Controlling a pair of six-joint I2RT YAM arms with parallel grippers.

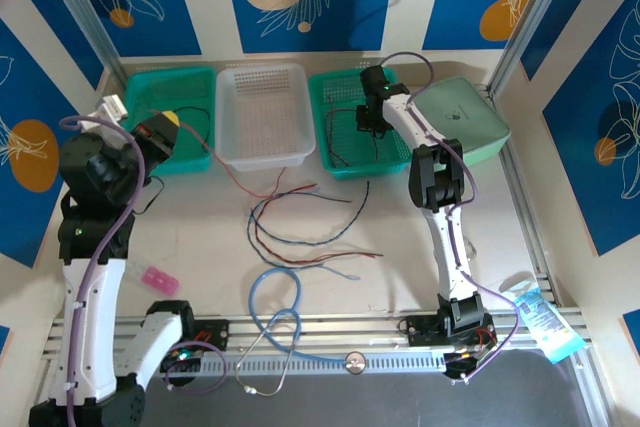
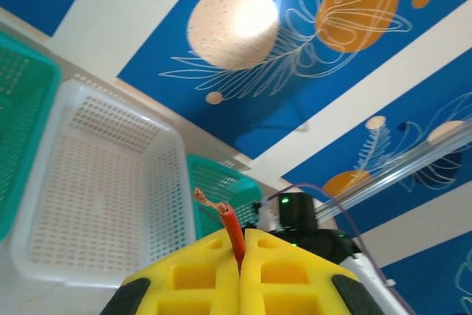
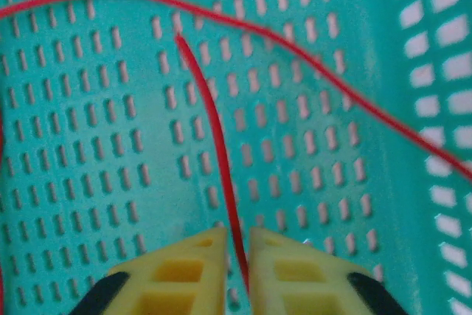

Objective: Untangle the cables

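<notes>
Cables (image 1: 305, 225) lie in a loose tangle on the table (image 1: 200, 237); one red strand (image 2: 233, 225) runs up to our left claw (image 2: 240, 245), which is clamped shut on its frayed end. Our right claw (image 3: 237, 240) sits low in the teal basket (image 1: 320, 127) with jaws slightly parted, a second red strand (image 3: 214, 130) loose between them. If the left arm pulls hard, we risk tightening the tangle or losing the short end; the right claw could drag its strand out.
</notes>
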